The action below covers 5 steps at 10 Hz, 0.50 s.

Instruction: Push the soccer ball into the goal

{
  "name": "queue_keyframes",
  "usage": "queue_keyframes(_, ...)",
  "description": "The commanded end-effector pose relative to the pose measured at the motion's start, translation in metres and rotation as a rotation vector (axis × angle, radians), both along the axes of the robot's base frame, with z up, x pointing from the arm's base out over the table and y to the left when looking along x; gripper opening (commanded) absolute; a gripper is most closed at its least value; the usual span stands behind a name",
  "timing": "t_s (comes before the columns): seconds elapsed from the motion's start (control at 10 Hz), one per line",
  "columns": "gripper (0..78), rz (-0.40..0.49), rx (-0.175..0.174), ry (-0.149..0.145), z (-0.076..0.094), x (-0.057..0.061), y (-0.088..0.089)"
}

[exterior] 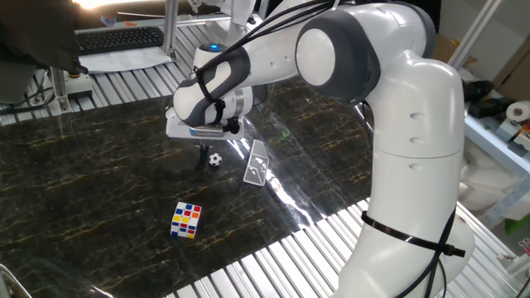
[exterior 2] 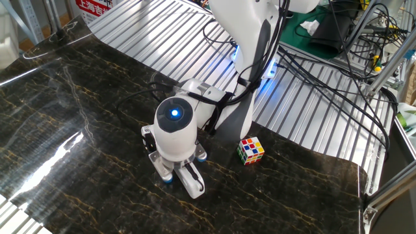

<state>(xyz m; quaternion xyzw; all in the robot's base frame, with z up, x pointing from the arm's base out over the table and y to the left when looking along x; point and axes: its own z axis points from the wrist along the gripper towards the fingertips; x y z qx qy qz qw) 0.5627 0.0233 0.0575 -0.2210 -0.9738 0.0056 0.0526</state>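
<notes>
- Soccer ball (exterior: 214, 159): I judge it light, hard, free-rolling on the slick desk (exterior: 99, 190); for nudging, not gripping.
- Goal (exterior: 257, 163): flimsy, near the ball.
- Jaws: I cannot tell their state.

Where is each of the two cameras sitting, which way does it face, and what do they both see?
One fixed view: beside the robot's base, looking across the dark table toward the keyboard desk; shows the white arm, the gripper, the soccer ball, the goal and the puzzle cube.
The other fixed view: higher, across the table, looking back toward the base; shows the wrist from above and the gripper; ball and goal are hidden.
Shared: the arm, the table and the puzzle cube.
</notes>
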Motion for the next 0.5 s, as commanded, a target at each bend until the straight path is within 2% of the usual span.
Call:
queue_keyframes(0.1,0.0,0.013,-0.012,0.010,0.0007,-0.0018,-0.0016)
queue_keyframes(0.5,0.0,0.022,-0.022,0.023,0.0077,-0.0071,-0.0079)
